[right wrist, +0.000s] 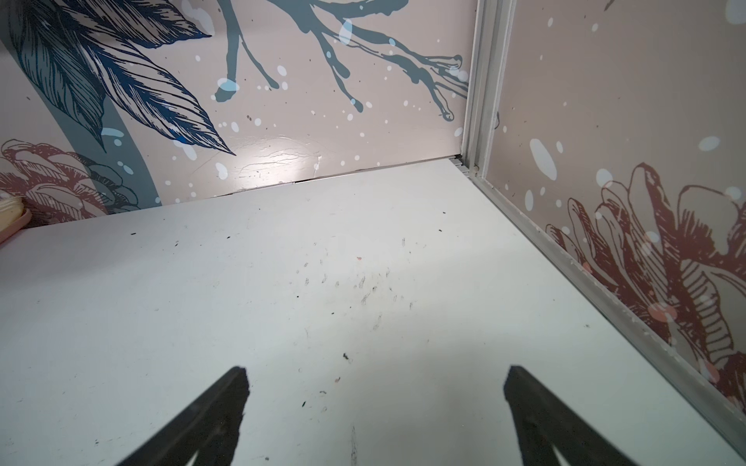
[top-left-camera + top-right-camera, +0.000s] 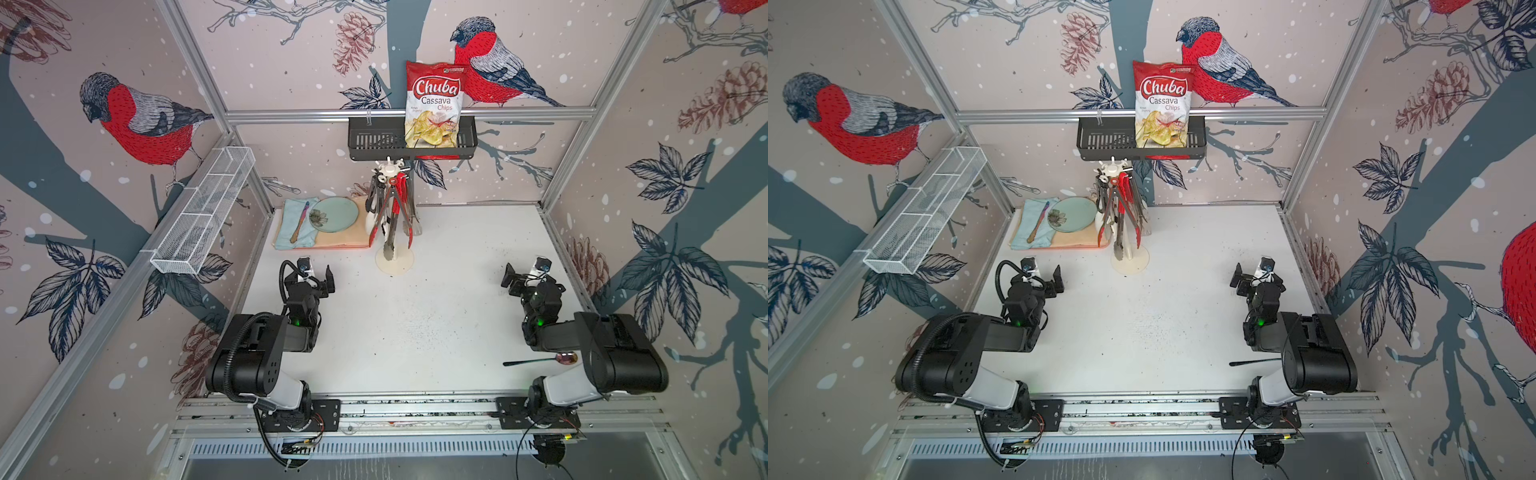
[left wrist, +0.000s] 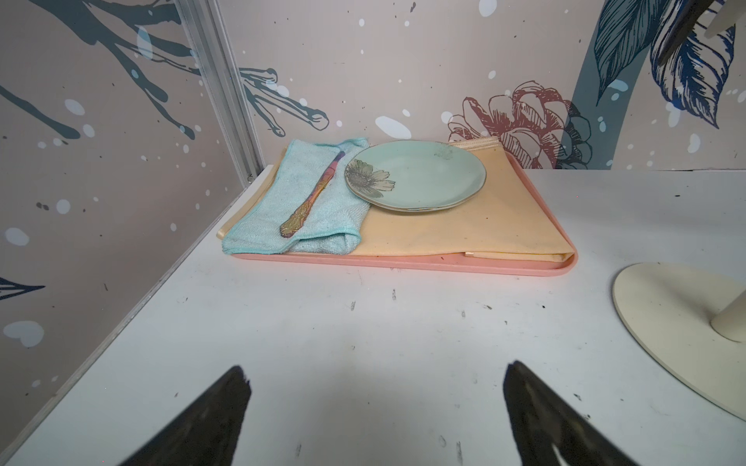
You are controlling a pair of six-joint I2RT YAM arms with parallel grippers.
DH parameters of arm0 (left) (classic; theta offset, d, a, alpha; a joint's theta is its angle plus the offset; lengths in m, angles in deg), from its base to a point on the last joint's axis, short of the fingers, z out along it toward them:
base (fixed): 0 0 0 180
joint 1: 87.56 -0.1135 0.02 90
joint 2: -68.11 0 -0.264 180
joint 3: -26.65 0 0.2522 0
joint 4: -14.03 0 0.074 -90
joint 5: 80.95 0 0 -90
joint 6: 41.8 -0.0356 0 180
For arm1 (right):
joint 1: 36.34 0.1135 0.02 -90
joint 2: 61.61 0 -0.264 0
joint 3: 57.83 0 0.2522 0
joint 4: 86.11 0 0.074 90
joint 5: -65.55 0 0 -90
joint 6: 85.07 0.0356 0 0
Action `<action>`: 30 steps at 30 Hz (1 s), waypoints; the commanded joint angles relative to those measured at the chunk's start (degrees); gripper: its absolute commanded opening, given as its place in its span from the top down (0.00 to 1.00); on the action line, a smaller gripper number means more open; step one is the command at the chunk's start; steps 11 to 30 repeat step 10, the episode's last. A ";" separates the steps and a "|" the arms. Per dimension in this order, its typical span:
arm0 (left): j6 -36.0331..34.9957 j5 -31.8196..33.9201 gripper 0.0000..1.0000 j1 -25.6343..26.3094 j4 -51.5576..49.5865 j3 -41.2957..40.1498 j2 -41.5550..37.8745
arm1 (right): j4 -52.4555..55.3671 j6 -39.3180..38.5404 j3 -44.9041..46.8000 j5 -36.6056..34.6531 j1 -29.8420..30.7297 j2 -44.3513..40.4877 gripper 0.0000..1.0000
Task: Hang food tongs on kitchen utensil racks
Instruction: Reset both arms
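— Around the rack [image 2: 397, 266]?
— Tray [image 2: 332, 247] just left, basket [image 2: 374, 143] overhead, spoon [image 2: 536, 360] by right arm.
— Tongs [image 2: 389, 237]?
— Hung on rack, back centre; long axis vertical, tips down.
— Grip?
— Spread wide, empty: left claw [image 3: 373, 377], right claw [image 1: 375, 377].

A robot test cell — aluminium frame [image 2: 407, 114], bird-printed walls [image 2: 137, 120].

Back wall: black slotted basket [image 2: 374, 141] w/ Chuba cassava chips bag [image 2: 434, 104] upright in its right part. Left wall: long white wire-mesh shelf [image 2: 203, 212]. Table [image 2: 415, 332], far-left corner: pink tray [image 3: 403, 264] w/ yellow cloth [image 3: 464, 230]. On the cloth: folded lt-blue towel [image 3: 278, 205] w/ small ornate-handled utensil [image 3: 311, 197] on top; pale-green flower-print plate [image 3: 420, 173] just beside. Near right: dark-handled spoon [image 2: 536, 360] flat on table.
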State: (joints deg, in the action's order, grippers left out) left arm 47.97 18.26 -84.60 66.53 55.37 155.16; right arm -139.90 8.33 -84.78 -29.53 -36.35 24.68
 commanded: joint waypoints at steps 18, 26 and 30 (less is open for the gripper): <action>0.84 -1.92 0.03 -1.37 0.72 0.48 -0.04 | -1.54 0.82 -0.08 -0.30 0.01 -0.16 0.00; 0.84 -1.92 0.03 -1.37 0.72 0.48 -0.04 | -1.54 0.82 -0.08 -0.30 0.01 -0.16 0.00; 0.84 -1.92 0.03 -1.37 0.72 0.48 -0.04 | -1.54 0.82 -0.08 -0.30 0.01 -0.16 0.00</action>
